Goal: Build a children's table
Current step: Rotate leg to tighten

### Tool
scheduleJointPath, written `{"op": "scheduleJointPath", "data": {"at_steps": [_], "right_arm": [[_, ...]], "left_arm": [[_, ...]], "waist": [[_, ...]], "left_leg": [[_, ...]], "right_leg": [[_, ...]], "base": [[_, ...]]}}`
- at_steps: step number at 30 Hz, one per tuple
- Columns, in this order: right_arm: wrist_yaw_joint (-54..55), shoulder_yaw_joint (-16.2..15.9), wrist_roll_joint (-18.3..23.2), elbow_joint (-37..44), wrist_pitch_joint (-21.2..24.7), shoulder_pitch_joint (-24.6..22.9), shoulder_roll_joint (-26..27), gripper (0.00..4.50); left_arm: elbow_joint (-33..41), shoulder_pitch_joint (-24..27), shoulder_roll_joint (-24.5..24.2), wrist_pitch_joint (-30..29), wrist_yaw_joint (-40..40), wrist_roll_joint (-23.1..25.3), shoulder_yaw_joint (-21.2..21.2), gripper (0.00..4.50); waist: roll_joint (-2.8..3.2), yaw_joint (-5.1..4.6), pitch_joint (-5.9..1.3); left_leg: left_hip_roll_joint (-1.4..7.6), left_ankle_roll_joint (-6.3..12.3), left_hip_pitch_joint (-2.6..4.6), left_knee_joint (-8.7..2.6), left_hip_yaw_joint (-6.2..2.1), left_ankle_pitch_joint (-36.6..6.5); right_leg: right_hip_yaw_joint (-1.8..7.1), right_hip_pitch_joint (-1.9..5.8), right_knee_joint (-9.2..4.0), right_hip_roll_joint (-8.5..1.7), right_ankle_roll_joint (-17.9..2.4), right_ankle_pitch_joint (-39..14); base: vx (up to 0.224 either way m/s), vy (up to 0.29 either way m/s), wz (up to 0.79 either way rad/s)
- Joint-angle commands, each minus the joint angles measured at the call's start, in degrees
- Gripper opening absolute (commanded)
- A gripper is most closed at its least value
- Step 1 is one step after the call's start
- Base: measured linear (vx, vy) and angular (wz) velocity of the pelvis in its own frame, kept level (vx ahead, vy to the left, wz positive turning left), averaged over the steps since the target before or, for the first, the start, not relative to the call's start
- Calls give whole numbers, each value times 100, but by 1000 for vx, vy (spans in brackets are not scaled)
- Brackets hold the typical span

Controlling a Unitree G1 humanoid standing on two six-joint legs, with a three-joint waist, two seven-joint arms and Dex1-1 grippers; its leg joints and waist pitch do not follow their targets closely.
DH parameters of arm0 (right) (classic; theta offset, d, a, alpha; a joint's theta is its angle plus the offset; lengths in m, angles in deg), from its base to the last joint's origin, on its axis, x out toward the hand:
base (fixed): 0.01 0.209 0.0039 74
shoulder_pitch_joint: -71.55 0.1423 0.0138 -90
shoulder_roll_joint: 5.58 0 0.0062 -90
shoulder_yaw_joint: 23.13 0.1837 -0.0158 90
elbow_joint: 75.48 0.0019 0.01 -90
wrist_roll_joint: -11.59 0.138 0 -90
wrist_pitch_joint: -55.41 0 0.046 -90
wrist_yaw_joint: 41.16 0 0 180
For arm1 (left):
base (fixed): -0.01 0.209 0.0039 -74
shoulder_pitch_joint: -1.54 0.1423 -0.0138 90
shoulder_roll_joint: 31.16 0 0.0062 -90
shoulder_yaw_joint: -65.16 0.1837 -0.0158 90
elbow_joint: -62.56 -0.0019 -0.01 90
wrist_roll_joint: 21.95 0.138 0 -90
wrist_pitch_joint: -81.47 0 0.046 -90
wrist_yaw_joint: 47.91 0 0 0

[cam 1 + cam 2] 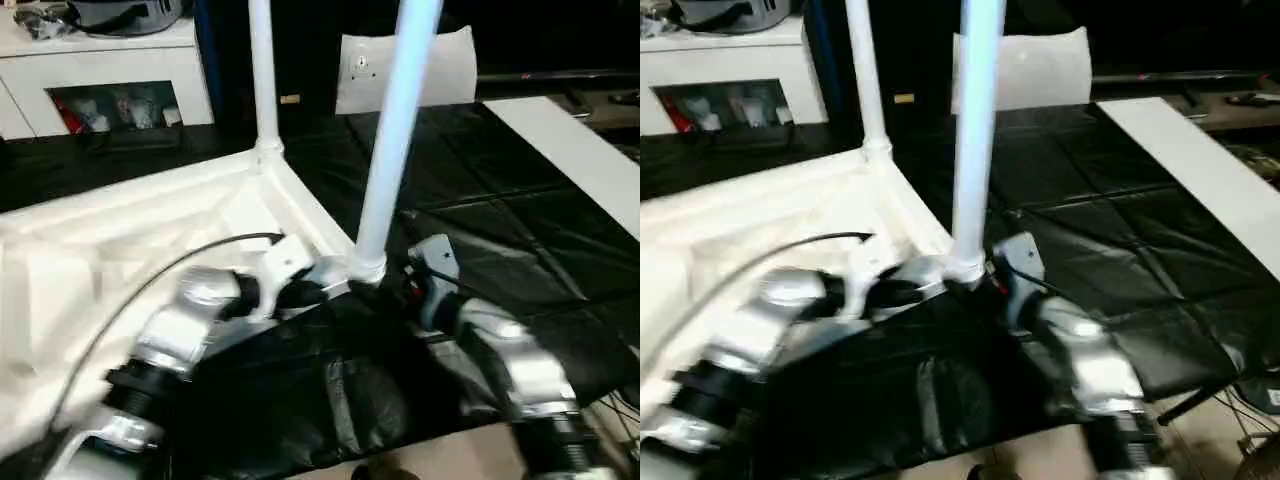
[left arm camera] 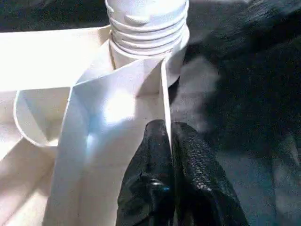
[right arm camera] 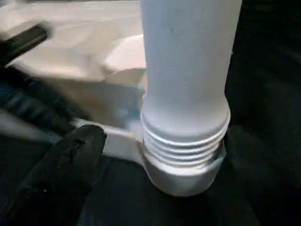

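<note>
- the children's table lies upside down on the black-covered tabletop, taking up the left half of the head-camera frame, its ribbed underside facing up.
- two legs stand upright in corner sockets: the far leg near top centre, the near leg just right of centre, its base at mid-frame.
- in the right wrist picture the near leg's threads show above the socket, so it looks not fully screwed home; that is a judgement.
- the left tool is clenched on the thin side wall of the top, one finger on each face, close below the near socket.
- the right tool sits just beside the near leg's base at centre right; one finger shows off the leg, and whether it is released cannot be told.
- the table looks like light hollow plastic: stiff in the legs, but the thin wall is likely to flex under a hard pinch.
- the smooth, tapered leg is probably slippery; the best hold is low, near the thick threaded end, where twisting gives the least wobble.
- the top is best steadied by its rim or ribs near the socket, as the left tool does.
</note>
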Motion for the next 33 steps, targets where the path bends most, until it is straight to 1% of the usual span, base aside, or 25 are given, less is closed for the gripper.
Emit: {"op": "scheduleJointPath", "data": {"at_steps": [1,3,4,5,6,8,9,10,11,12,13,14,15,16,18,19,22,23,24,25,26,28,30,32,33], "right_arm": [[-570,-151,157,255,-136,30,-144,446],[-856,-173,213,253,-102,69,-336,446],[-911,-178,225,253,-96,76,-373,446],[-1363,-359,183,204,-196,142,-706,446],[-1507,-424,158,165,-257,173,-805,446],[-1771,-531,123,74,-359,244,-960,446],[-2068,-641,121,5,-403,344,-1075,446],[-2110,-657,121,-4,-408,358,-1091,446],[-2248,-712,108,-40,-443,408,-1138,446],[-2329,-757,82,-63,-490,439,-1168,446],[-2472,-834,42,-118,-570,499,-1207,446],[-2554,-879,22,-171,-619,548,-1220,446],[-2682,-946,30,-251,-669,624,-1237,446],[-2688,-949,32,-254,-671,627,-1238,446],[-2779,-998,66,-312,-697,684,-1254,446],[-2839,-1026,89,-361,-697,732,-1254,421],[-2924,-1065,92,-498,-724,842,-1226,411],[-2939,-1068,101,-522,-716,861,-1218,400],[-2958,-1069,110,-548,-707,883,-1203,375],[-2977,-1075,122,-581,-694,905,-1179,371],[-2986,-1080,126,-608,-698,917,-1165,367],[-2993,-1085,125,-632,-714,924,-1159,343],[-3036,-1096,138,-697,-732,936,-1144,332],[-3063,-1101,155,-740,-738,953,-1139,326],[-3074,-1106,163,-758,-736,960,-1134,308]], "left_arm": [[-7,-15,-92,355,-589,-63,297,0],[-46,-66,-229,379,-838,-56,402,0],[-54,-76,-256,381,-883,-54,423,0],[-159,-162,-383,538,-1271,-115,525,0],[-199,-194,-411,603,-1406,-144,552,0],[-276,-256,-459,715,-1653,-188,606,0],[-393,-335,-518,899,-1926,-178,691,0],[-410,-347,-526,926,-1964,-176,703,0],[-475,-393,-559,1017,-2095,-157,755,0],[-516,-423,-580,1075,-2174,-142,787,0],[-582,-480,-606,1177,-2275,-104,837,0],[-629,-524,-619,1246,-2331,-69,875,0],[-706,-590,-636,1355,-2398,-23,931,0],[-709,-592,-637,1359,-2400,-22,933,0],[-773,-635,-643,1437,-2447,1,967,0],[-815,-661,-640,1485,-2477,22,981,0],[-922,-715,-622,1576,-2512,34,995,0],[-938,-724,-618,1588,-2515,35,997,0],[-967,-736,-613,1615,-2522,37,998,0],[-994,-742,-610,1645,-2521,43,1000,0],[-1011,-744,-607,1662,-2519,46,1003,0],[-1028,-749,-606,1679,-2521,43,1006,0],[-1057,-739,-615,1713,-2513,39,1013,0],[-1096,-746,-620,1749,-2520,37,1018,0],[-1111,-747,-629,1765,-2525,41,1020,0]], "waist": [[8,52,-373],[16,80,-362],[27,137,-340],[19,149,-332],[17,171,-324],[-1,176,-316],[6,192,-318],[8,207,-328],[-9,214,-324],[-1,244,-327],[-10,271,-332],[-30,276,-331],[-18,292,-337],[-32,294,-345],[-44,312,-346],[-45,329,-352],[-44,332,-363],[-60,335,-365],[-63,343,-366],[-71,344,-363],[-62,352,-363],[-68,367,-353],[-83,391,-357],[-83,404,-356],[-84,405,-353]], "left_leg": [[72,659,-72,-313,69,-432],[80,639,-55,-322,76,-516],[104,534,-18,-345,80,-638],[102,502,-7,-350,85,-710],[105,422,14,-354,86,-847],[108,371,15,-364,87,-951],[109,354,27,-362,90,-983],[104,353,41,-356,88,-1000],[112,354,34,-359,91,-984],[118,351,46,-358,93,-960],[119,355,46,-352,100,-936],[114,363,42,-351,104,-930],[119,353,41,-352,103,-872],[121,351,19,-350,97,-805],[117,364,19,-341,104,-770],[122,360,13,-340,106,-718],[121,358,11,-335,114,-706],[124,352,11,-335,116,-700],[121,358,7,-329,117,-686],[120,363,-2,-329,120,-683],[122,356,1,-328,118,-690],[119,324,7,-323,125,-751],[120,291,9,-323,125,-799],[117,281,7,-324,123,-803],[116,275,2,-326,122,-808]], "right_leg": [[304,439,-281,-318,-1211,-781],[296,433,-293,-309,-1232,-877],[298,408,-312,-309,-1221,-1126],[291,401,-330,-301,-1200,-1241],[294,396,-336,-295,-1153,-1415],[310,393,-353,-305,-1114,-1562],[316,384,-359,-309,-1096,-1629],[315,379,-362,-309,-1095,-1670],[319,380,-357,-310,-1105,-1641],[321,377,-350,-314,-1116,-1604],[321,375,-346,-320,-1126,-1574],[316,375,-346,-313,-1124,-1579],[321,382,-327,-320,-1141,-1514],[317,404,-301,-325,-1150,-1451],[315,399,-300,-321,-1141,-1429],[316,407,-280,-333,-1140,-1389],[309,407,-270,-332,-1165,-1345],[308,409,-262,-333,-1174,-1327],[311,411,-253,-335,-1169,-1306],[312,412,-257,-340,-1156,-1327],[313,409,-255,-347,-1154,-1351],[319,392,-263,-344,-1141,-1436],[321,396,-263,-352,-1111,-1522],[318,394,-269,-351,-1078,-1584],[315,397,-271,-346,-1051,-1617]], "base": [[0,0,0],[0,0,0],[0,0,0],[0,0,0],[0,0,0],[0,0,0],[0,0,0],[0,0,0],[0,0,0],[0,0,0],[0,0,0],[0,0,0],[0,0,0],[0,0,0],[0,0,0],[0,0,0],[0,0,0],[0,0,0],[0,0,0],[0,0,0],[0,0,0],[0,0,0],[0,0,0],[0,0,0],[0,0,0]]}}
